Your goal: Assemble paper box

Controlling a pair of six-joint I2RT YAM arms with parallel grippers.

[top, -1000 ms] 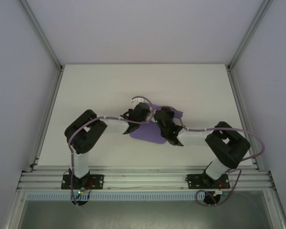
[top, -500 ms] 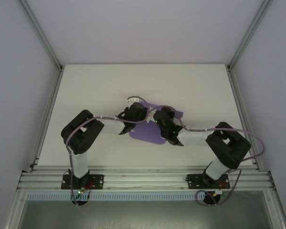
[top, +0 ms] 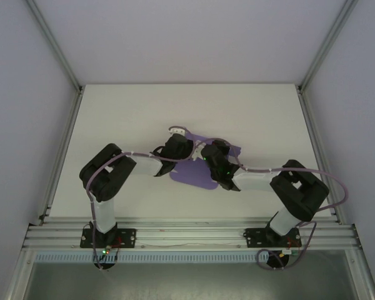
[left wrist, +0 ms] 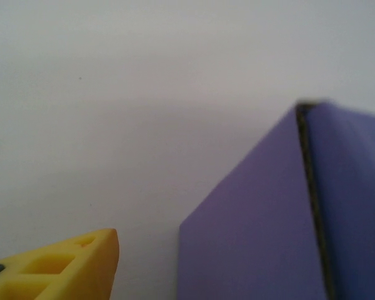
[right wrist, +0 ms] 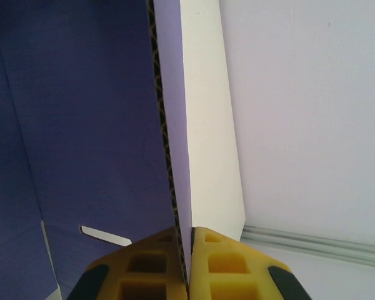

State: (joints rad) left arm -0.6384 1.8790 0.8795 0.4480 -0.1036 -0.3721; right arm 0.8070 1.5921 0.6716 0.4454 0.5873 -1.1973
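Slipping of the raised wall is, I think, the main danger. The paper box (top: 195, 176) lies near the middle of the bench (top: 125, 119), between both arms. The right hand (right wrist: 189, 247) pinches the edge of one purple wall, its fingers pressed together on the card. The left hand (top: 176, 149) is spread, and its yellow finger (left wrist: 75, 265) stands apart from the card. With one thin pinch holding, a sideways pull could bend this wall or drag the box, and the unsupported panel may fall flat.

The violet paper box (top: 195, 176) lies half-folded at mid-table, one corrugated-edged panel (right wrist: 165, 125) standing up, a small slot (right wrist: 105, 235) cut inside
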